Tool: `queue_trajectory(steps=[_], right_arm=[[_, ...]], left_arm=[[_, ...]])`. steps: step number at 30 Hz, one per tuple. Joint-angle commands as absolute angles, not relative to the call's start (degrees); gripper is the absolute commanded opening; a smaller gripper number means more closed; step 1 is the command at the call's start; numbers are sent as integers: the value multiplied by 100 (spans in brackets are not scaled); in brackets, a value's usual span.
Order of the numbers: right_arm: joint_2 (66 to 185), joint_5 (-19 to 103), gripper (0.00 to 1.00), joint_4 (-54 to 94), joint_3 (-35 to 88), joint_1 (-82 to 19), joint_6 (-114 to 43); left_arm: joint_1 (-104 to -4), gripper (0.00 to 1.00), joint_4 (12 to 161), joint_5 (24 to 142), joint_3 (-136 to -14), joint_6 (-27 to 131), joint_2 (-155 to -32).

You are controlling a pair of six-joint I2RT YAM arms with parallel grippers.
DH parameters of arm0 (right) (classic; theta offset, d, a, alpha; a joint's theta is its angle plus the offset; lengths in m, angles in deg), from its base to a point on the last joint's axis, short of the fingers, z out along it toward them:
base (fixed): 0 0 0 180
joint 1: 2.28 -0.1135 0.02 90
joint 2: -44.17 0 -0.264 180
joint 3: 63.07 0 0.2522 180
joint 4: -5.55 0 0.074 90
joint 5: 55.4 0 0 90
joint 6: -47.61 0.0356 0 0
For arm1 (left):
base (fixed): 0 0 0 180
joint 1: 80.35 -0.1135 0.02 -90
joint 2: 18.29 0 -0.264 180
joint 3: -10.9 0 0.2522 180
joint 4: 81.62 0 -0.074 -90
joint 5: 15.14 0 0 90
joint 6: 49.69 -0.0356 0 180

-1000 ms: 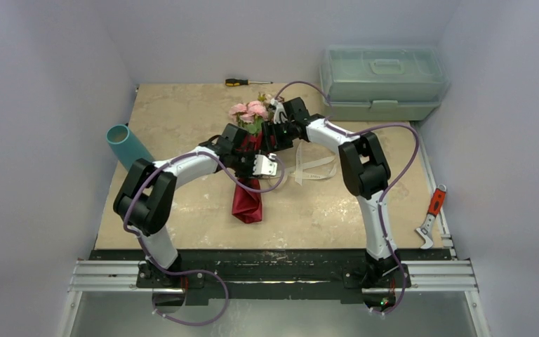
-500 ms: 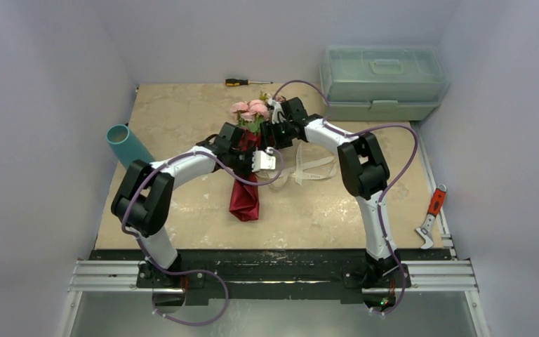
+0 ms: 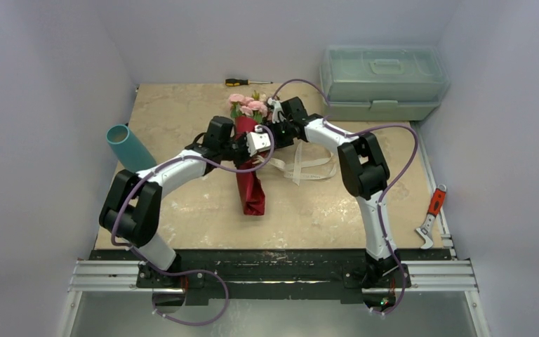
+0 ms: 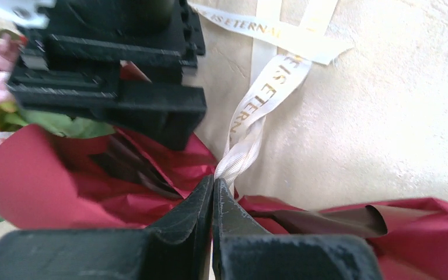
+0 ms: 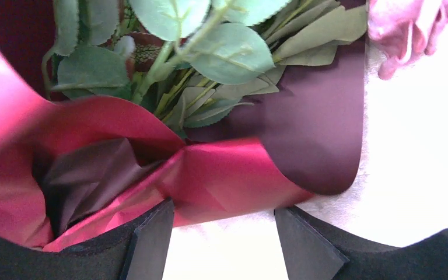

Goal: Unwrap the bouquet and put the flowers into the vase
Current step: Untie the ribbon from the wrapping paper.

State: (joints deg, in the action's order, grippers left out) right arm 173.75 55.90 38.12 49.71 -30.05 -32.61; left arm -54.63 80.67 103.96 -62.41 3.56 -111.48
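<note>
While the bouquet (image 3: pixel 251 191) lies blooms-far, left gripper (image 4: pixel 213 184) seemingly pinches ribbon (image 4: pixel 256 111); right gripper (image 5: pixel 223 209) gapes.

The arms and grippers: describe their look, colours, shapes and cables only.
Both the left arm and right arm have white tubular links between bulky black joints, with a purple cable looping loosely along each. The left gripper and right gripper have matte black, wedge-shaped fingers. A white block sits by the left gripper. No markings show.

it looks like a robot lab: a table (image 3: pixel 182 112) closed in by plain walls (image 3: pixel 42 105), two arms (image 3: pixel 361 168) bolted on a metal rail (image 3: pixel 288 277), a screwdriver (image 3: pixel 242 82) and toolbox (image 3: pixel 382 81).
</note>
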Motion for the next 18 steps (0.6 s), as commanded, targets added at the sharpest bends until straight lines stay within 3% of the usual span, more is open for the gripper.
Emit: queue_trajectory(steps=[1,7,13,18], right_arm=[[17276,5178,68,4129,4889,-2998,-3541],[16704,5883,71,4244,4862,-2898,-3641],[15834,6448,83,4057,4411,-2427,-3438],[15388,6905,84,4482,4337,-1998,-3376]], left_arm=[[-5578,0,8374,10628,-5983,676,-11073],[-5653,0,8946,10616,-5783,1381,-11167],[-5653,0,9414,10437,-5772,2419,-11389],[-5653,0,9591,10368,-5889,3339,-11621]])
